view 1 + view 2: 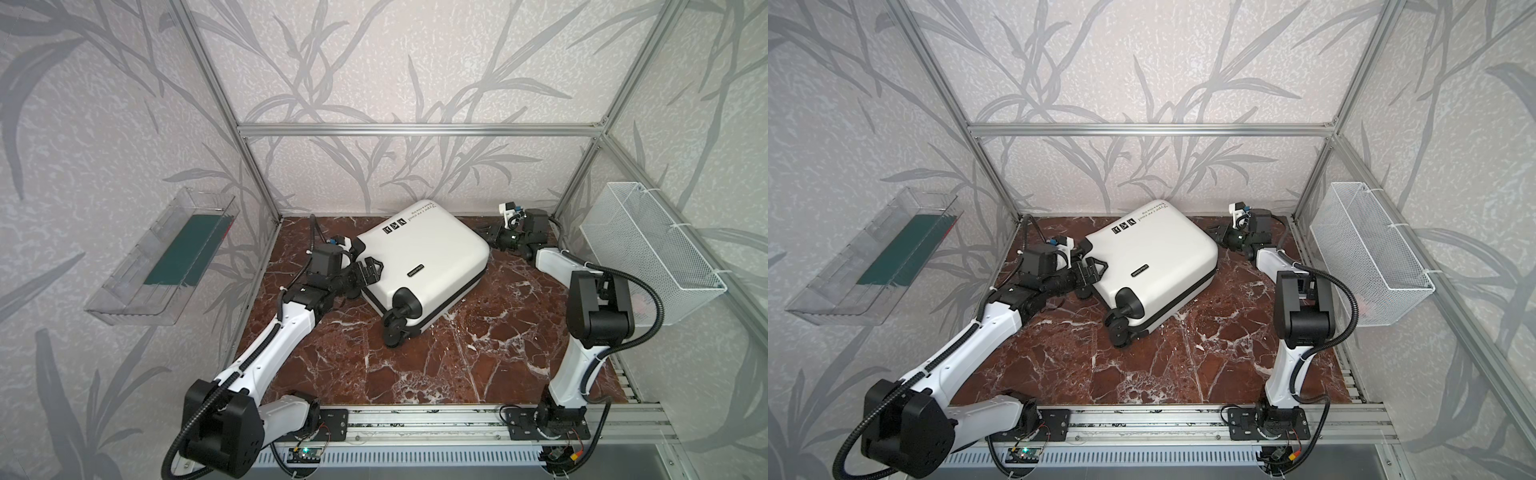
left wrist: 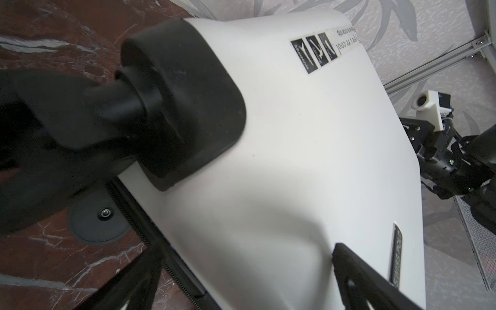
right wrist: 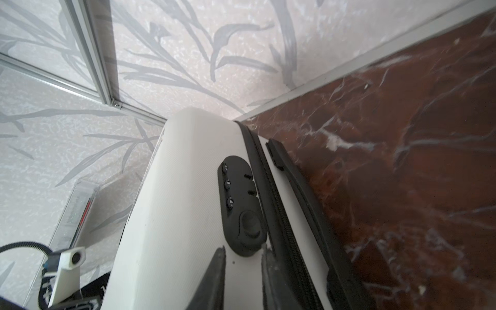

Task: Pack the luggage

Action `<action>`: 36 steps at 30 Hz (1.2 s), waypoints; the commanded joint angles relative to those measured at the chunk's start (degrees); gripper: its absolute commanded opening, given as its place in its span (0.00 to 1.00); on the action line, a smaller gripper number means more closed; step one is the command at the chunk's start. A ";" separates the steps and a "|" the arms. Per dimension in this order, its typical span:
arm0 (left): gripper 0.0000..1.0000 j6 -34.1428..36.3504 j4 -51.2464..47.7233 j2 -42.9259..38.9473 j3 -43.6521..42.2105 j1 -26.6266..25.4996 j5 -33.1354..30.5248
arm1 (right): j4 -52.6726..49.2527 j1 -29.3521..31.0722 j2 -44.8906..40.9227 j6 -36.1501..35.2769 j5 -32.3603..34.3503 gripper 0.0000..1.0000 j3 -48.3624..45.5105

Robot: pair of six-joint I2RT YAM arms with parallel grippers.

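My left gripper [image 1: 368, 270] stands spread as wide as it goes at the 9 o'clock side of the luggage [image 1: 419, 253], beside a black wheel housing [image 2: 188, 88]; my right gripper [image 1: 489, 237] sits at its 3 o'clock side with the jaws a slim gap apart, just beside the combination lock [image 3: 241, 204]; whether they pinch anything I cannot tell. I count one luggage, shut and lying flat on the marble table [image 1: 457, 365], centre toward 12 o'clock; three square marks [image 1: 394, 225] on its shell; one clear bin [image 1: 137, 291]; one wire basket [image 1: 648, 241]. The bin at 9 o'clock holds a dark green sheet [image 1: 187, 249]; the basket's contents, at 3 o'clock, I cannot make out.
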 commanded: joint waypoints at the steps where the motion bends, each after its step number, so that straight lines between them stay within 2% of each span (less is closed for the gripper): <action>1: 0.99 1.82 0.25 1.31 2.12 1.40 -1.52 | 3.30 5.81 -2.77 0.79 -4.03 0.25 -8.15; 6: 0.99 3.20 1.80 4.29 4.34 3.37 0.43 | 9.83 12.50 -9.37 1.23 -0.93 0.24 -20.43; 8: 0.99 4.02 1.29 6.50 6.45 3.64 1.81 | 10.81 13.17 -12.55 1.29 1.08 0.24 -24.26; 10: 0.99 4.55 1.26 8.80 8.75 3.65 3.50 | 9.93 12.30 -15.40 0.87 3.28 0.24 -27.05; 17: 0.99 2.57 3.03 19.21 18.18 2.67 8.95 | -4.48 5.84 -25.06 -5.34 9.23 0.28 -28.84; 23: 0.99 3.20 0.20 30.26 33.36 -1.96 9.32 | -11.34 1.31 -32.04 -6.33 13.28 0.32 -29.86; 26: 0.99 4.98 -5.36 36.41 44.43 -3.53 8.53 | -16.25 0.54 -35.35 -7.51 18.07 0.33 -29.42; 30: 0.99 7.10 -13.58 41.02 55.84 -2.51 4.62 | -21.73 -0.09 -39.19 -8.44 25.32 0.34 -28.17; 33: 0.99 7.62 -17.41 40.62 58.19 -0.68 3.13 | -25.03 -0.61 -41.27 -7.66 33.39 0.34 -27.35; 36: 0.99 9.36 -18.36 36.74 54.54 0.30 2.36 | -26.45 -0.88 -42.15 -7.80 40.44 0.34 -26.00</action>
